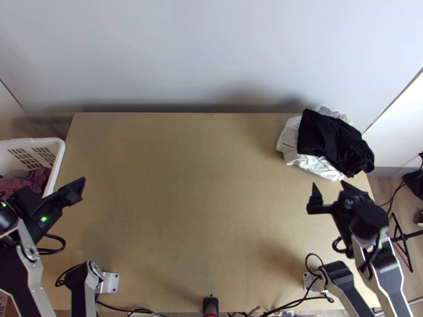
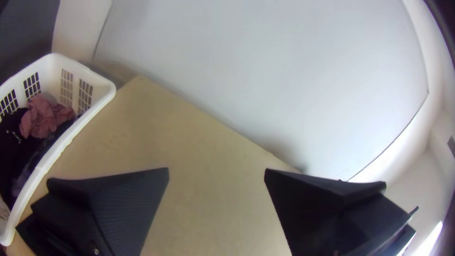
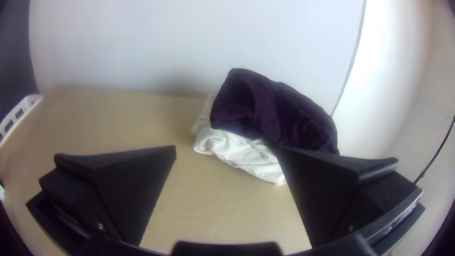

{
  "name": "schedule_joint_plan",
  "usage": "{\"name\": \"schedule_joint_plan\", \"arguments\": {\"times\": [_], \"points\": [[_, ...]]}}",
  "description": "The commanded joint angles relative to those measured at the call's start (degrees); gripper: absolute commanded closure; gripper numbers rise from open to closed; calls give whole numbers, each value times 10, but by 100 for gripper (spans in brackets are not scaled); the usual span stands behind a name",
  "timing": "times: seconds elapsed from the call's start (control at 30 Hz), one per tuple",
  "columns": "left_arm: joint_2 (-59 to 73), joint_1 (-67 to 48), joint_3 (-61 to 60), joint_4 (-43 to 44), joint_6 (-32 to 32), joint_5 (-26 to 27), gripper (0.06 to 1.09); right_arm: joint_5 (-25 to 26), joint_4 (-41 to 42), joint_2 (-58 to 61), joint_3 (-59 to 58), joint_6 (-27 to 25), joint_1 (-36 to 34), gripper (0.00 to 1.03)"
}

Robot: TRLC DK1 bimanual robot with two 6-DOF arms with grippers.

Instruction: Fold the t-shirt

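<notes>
Lying at the light wooden table's (image 1: 195, 211) far right corner, a loosely folded black cloth (image 1: 330, 140) rests on a rumpled white cloth (image 1: 290, 140); which is the t-shirt, I cannot tell. The black two-fingered right gripper (image 1: 329, 184) hangs near them, jaws apart and empty. By the white plastic basket (image 1: 59, 153) of crumpled clothes, the matching left gripper (image 1: 52, 187) has its jaws wide apart, nothing between.

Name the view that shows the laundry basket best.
Left wrist view: the basket shows several slotted walls, a long rim, and pink cloth plus dark cloth inside. Top view: part of it, cropped, with pinkish cloth inside. Right wrist view: a bit of rim and slotted wall.
</notes>
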Motion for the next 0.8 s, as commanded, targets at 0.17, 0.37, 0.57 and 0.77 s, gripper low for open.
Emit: {"name": "schedule_joint_plan", "arguments": {"times": [0.17,0.37,0.57,0.77], "points": [[-207,-2,-232,247,-111,-23,11,-4,95,-186,-132,167,-47,4],[-282,-15,-296,327,-117,-33,11,-8,131,-251,-156,178,-108,6],[-323,-24,-327,395,-128,-33,14,-39,204,-258,-170,139,-144,5],[-322,-35,-386,480,-136,-36,11,-50,304,-258,-250,-11,-91,5]]}}
